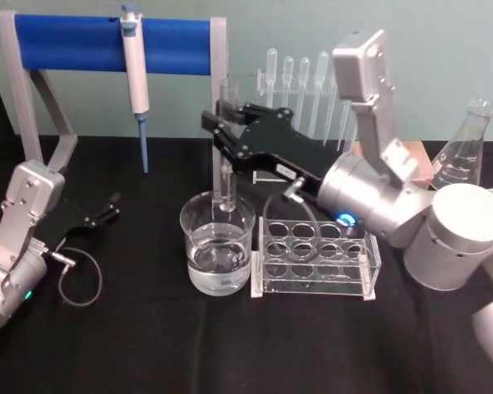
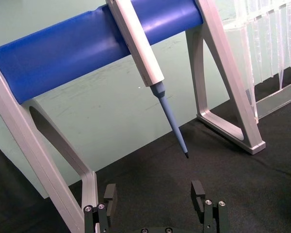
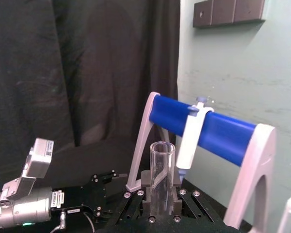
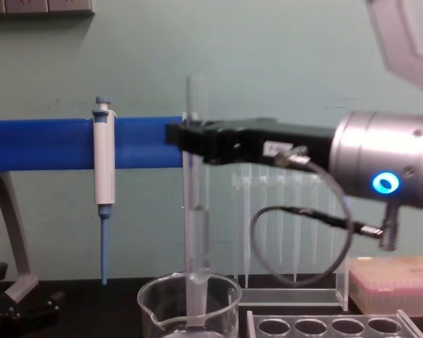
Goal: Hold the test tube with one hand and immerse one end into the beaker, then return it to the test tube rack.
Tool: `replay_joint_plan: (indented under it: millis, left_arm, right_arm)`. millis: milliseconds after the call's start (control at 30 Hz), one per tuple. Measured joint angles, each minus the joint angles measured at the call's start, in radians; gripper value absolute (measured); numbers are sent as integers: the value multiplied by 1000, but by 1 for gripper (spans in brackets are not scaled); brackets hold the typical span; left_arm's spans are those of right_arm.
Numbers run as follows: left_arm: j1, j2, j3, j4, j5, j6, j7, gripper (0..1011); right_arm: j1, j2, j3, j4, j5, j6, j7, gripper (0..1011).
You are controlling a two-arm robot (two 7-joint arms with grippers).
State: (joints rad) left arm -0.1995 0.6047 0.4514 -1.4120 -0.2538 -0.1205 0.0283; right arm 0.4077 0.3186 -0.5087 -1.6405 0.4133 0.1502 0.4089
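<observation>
My right gripper (image 1: 223, 131) is shut on the test tube (image 1: 227, 185), a clear glass tube held upright by its upper part. The tube's open rim stands above the fingers (image 3: 172, 194) in the right wrist view. Its rounded lower end dips inside the rim of the beaker (image 1: 218, 246), which holds clear water. From the chest view the test tube (image 4: 197, 232) runs straight down into the beaker (image 4: 190, 306), with the right gripper (image 4: 183, 137) clamped high on it. I cannot tell whether the tip touches the water. My left gripper (image 1: 107, 207) rests open near the table's left side.
A clear tube rack (image 1: 316, 258) stands right of the beaker. Behind are a blue-barred stand (image 1: 107, 45) with a hanging pipettor (image 1: 135, 74), a rack of plastic pipettes (image 1: 300, 90) and a flask (image 1: 464, 152). A tip box (image 4: 402, 282) sits at right.
</observation>
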Motion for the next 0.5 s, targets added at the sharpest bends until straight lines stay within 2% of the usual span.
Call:
replay_joint_plan:
  millis: [267,500]
  left_arm:
    - [0,0,0,0,0,0,0,1000]
    - [0,0,0,0,0,0,0,1000]
  right_arm:
    - [3,-40,-32,119,-17,-79,20,224]
    - [-22,-56,-35,196,-25,-153,39,224]
